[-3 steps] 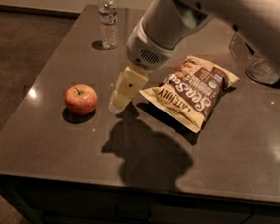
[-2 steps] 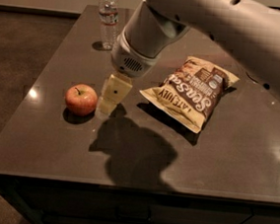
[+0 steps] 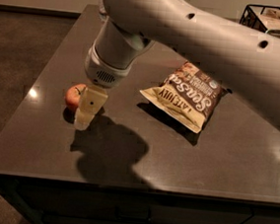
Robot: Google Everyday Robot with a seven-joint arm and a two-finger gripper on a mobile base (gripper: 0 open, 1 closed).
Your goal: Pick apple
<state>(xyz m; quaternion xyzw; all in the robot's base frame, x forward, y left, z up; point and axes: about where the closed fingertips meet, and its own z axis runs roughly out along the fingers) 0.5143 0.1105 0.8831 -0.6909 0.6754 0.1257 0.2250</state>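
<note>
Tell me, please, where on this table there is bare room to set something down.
The widest bare patch of the table lies between the chip bag and the near edge. Another lies between the apple and the far left corner. It is crowded at the left front, where the gripper stands low, just in front of the apple.

A chip bag (image 3: 186,95) lies flat on the dark countertop (image 3: 224,162), a black wire basket (image 3: 269,16) well behind it.

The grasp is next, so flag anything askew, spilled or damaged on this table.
Nothing stands out. The apple sits on the table, partly hidden behind the gripper. The bag lies flat nearby, and nothing has spilled.
</note>
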